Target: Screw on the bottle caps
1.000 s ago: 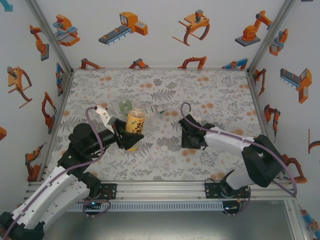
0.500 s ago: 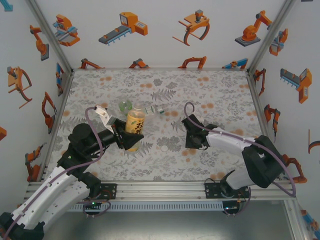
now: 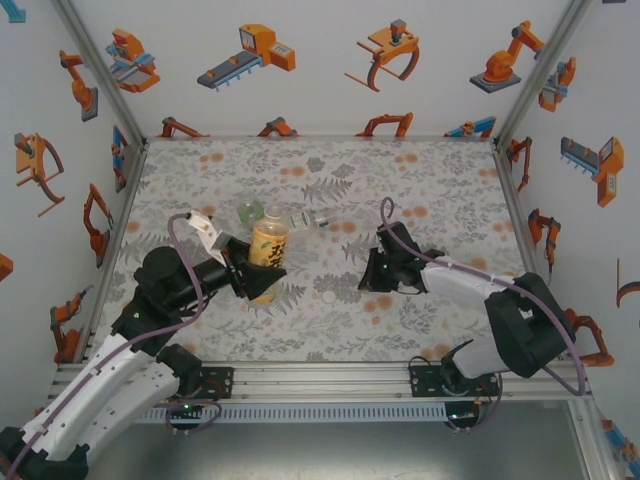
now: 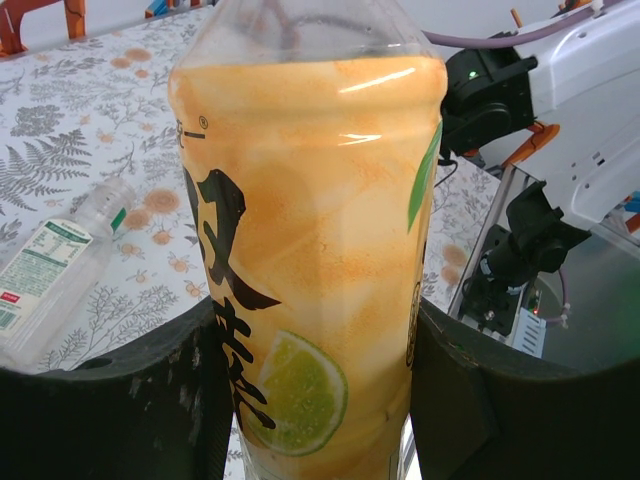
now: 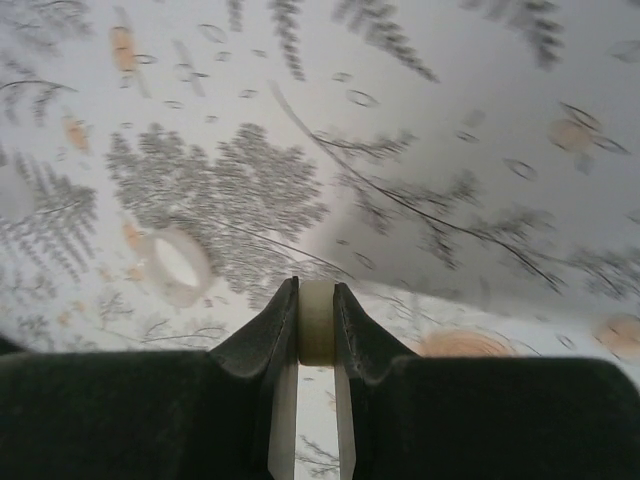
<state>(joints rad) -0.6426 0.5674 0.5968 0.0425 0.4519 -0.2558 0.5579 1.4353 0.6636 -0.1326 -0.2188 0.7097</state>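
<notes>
Table (image 3: 450, 200) is covered w/ a grey fern-and-leaf print cloth (image 3: 330, 170) dotted w/ orange blotches. White walls (image 3: 320, 90) on the left, far & right sides carry orange robot-arm stickers, & an alu frame (image 3: 330, 378) runs along the near edge & up the corners. Amber bottle (image 3: 269, 243) is held upright in the air left of centre. It has a yellow-orange label w/ black characters & a lime slice, & a clear shoulder above. Left gripper (image 3: 262, 274) is clamped round its lower body, black fingers (image 4: 130, 400) pressed to both sides in the left wrist view. Just beyond it, on the far side, the squat green-tinted bottle (image 3: 250, 212) stands upright. To the right of that, the clear bottle (image 3: 305, 222) w/ green-white label lies on its side. Right gripper (image 3: 370, 283) sits low over the cloth right of centre, pinching a whitish cap (image 5: 316, 322) on edge btwn its tips. A loose cap (image 3: 328, 297) lies flat on the cloth btwn the two grippers, nearer the right one & apart from the bottles. In the right wrist view it's a pale ring left of the fingertips.
</notes>
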